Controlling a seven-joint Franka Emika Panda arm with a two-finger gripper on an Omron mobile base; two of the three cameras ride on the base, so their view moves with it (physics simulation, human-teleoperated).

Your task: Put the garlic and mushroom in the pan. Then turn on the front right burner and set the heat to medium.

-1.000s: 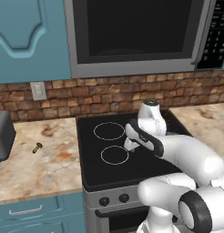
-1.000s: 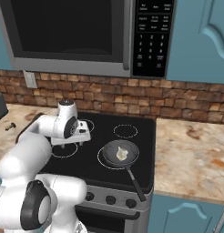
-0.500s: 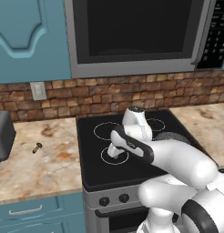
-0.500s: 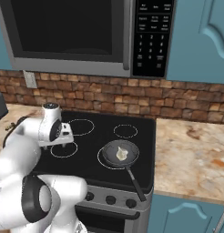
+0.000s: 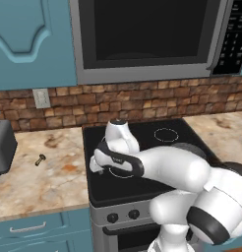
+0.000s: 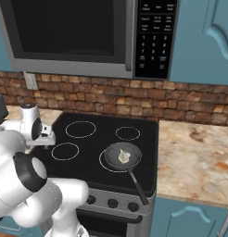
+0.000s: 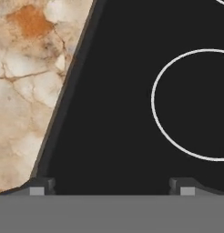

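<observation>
The dark grey pan sits on the front right burner, its black handle pointing toward the stove front. The pale garlic lies inside the pan. On the counter left of the stove lies the small brown mushroom. My gripper hangs low over the left edge of the black cooktop, well right of the mushroom. In the hand view, the gripper is open with nothing between its fingertips, and below it the cooktop meets the counter.
Stove knobs line the front panel below the cooktop. A grey toaster stands on the counter at the far left. A microwave hangs over the stove. Marbled counter stretches right of the stove.
The arm has swung left from over the middle of the cooktop to its left edge, toward the mushroom's side. The gripper has stayed open; the garlic rests in the pan throughout.
</observation>
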